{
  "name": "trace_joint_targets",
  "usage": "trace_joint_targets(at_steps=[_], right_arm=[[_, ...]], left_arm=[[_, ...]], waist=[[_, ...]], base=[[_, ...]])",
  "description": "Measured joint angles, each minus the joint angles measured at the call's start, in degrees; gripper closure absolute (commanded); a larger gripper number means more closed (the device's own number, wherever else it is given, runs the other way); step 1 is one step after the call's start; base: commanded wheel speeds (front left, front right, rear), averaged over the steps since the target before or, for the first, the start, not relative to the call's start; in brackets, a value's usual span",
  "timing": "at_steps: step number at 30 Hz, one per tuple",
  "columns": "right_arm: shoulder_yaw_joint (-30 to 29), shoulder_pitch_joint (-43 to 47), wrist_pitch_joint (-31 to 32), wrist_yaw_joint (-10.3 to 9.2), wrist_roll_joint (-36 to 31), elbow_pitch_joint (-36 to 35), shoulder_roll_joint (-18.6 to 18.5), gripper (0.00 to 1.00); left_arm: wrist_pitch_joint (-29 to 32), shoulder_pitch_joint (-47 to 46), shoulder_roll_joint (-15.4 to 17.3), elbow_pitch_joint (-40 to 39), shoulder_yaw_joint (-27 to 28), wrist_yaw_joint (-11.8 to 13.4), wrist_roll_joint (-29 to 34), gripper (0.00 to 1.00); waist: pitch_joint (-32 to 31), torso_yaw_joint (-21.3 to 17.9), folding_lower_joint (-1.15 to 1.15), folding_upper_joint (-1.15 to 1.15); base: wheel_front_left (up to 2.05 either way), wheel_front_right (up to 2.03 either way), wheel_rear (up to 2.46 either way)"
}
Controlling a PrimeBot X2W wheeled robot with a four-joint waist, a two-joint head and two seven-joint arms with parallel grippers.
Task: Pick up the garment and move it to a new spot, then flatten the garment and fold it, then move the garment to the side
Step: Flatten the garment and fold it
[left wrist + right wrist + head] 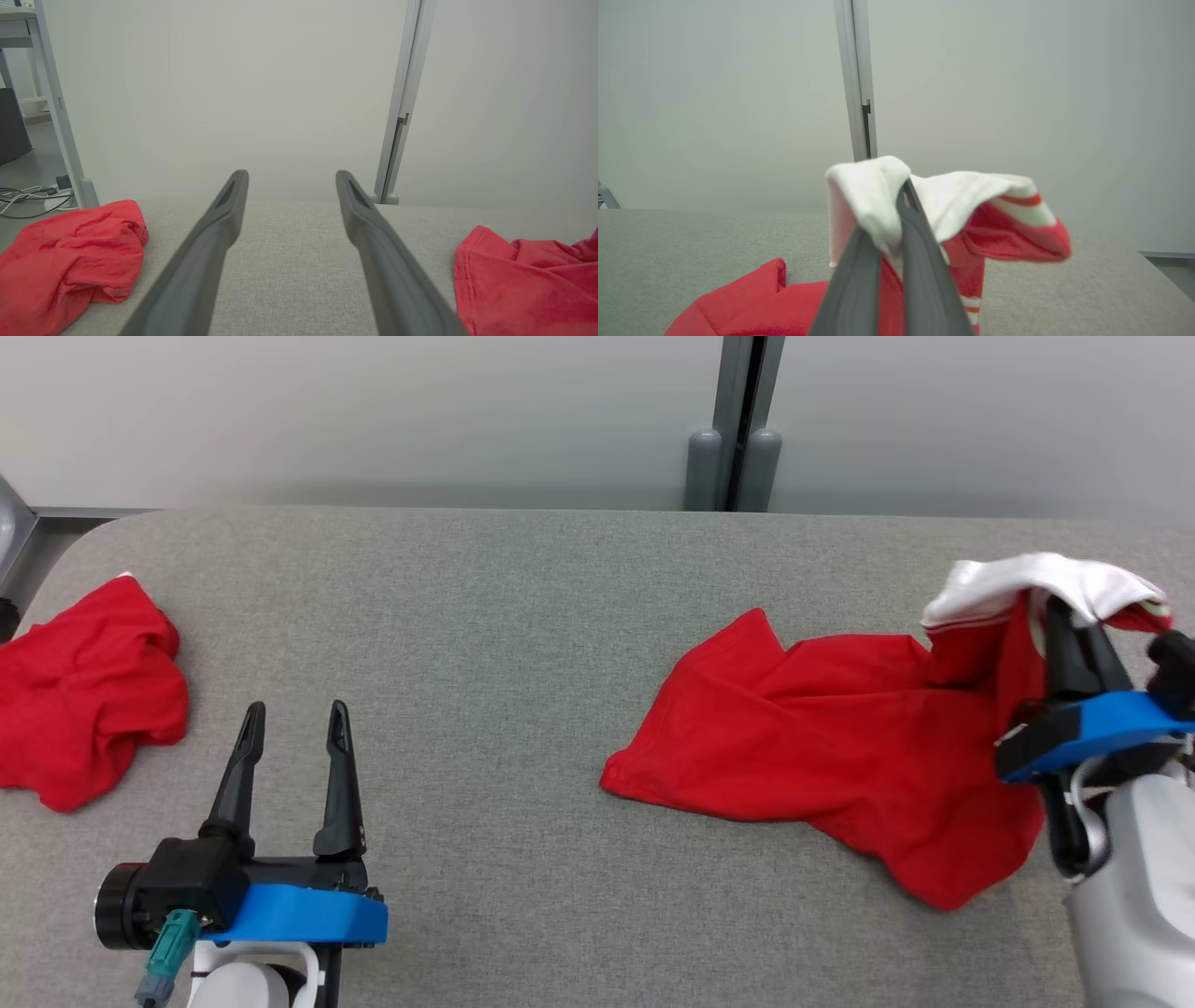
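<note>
Grey cloth-topped table (523, 616), crumpled red cloth (84, 691) at left (near the edge), red garment (822, 737) right.

Left gripper (296, 709) is gaping, well left of the crumpled red-and-white cloth garment (822, 747); right gripper (1060, 616) is clamping its white edge

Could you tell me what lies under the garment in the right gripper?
The garment lies mostly on the grey table; the right gripper holds its white end up. Anything beneath the cloth is covered.

Long dark tapered jaws, blue wrist brackets (303, 915), blk housing (182, 887), teal connector (175, 933), pale grey forearms (1134, 896).
</note>
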Motion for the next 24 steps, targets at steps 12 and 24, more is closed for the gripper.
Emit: trace_joint_targets(at_steps=[12, 24], right_arm=[[19.65, -10.89, 0.23, 0.00, 3.71, 3.33, 8.15, 1.00], [43.74, -18.05, 0.04, 0.00, 21.49, 5.76, 8.67, 1.00]], left_arm=[[0.00, -0.89, -0.01, 0.44, -1.45, 0.00, -1.57, 0.00], [0.00, -2.48, -0.02, 1.08, -3.65, 0.21, -2.75, 0.00]], waist=[[1.24, 4.60, 0.00, 0.00], [3.36, 9.57, 0.00, 0.00]], base=[[0.00, 0.00, 0.00], [0.00, 0.00, 0.00]])
